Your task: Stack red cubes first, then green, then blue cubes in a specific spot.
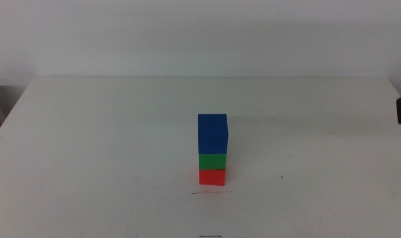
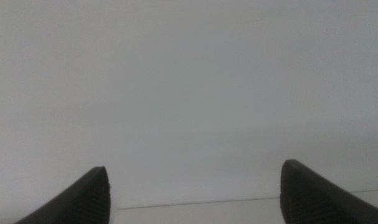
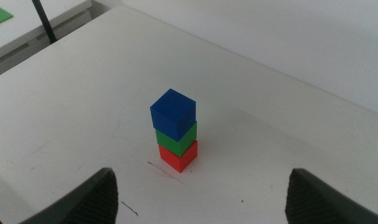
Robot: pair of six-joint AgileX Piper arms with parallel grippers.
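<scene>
The red cube [image 1: 213, 177] sits on the white surface [image 1: 88, 145], just behind a short thin dark line [image 1: 203, 193]. The green cube [image 1: 213, 162] rests squarely on it, and the blue cube [image 1: 213, 134] on the green, forming one upright stack with a vertical long axis. The right tool [image 3: 201, 199] stands open, well apart from the stack. The left tool [image 2: 195, 193] is open over bare surface.

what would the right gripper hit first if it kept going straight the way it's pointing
Probably the stack: the open right gripper points at the blue cube on the green cube and red cube, though depth is unclear.
</scene>
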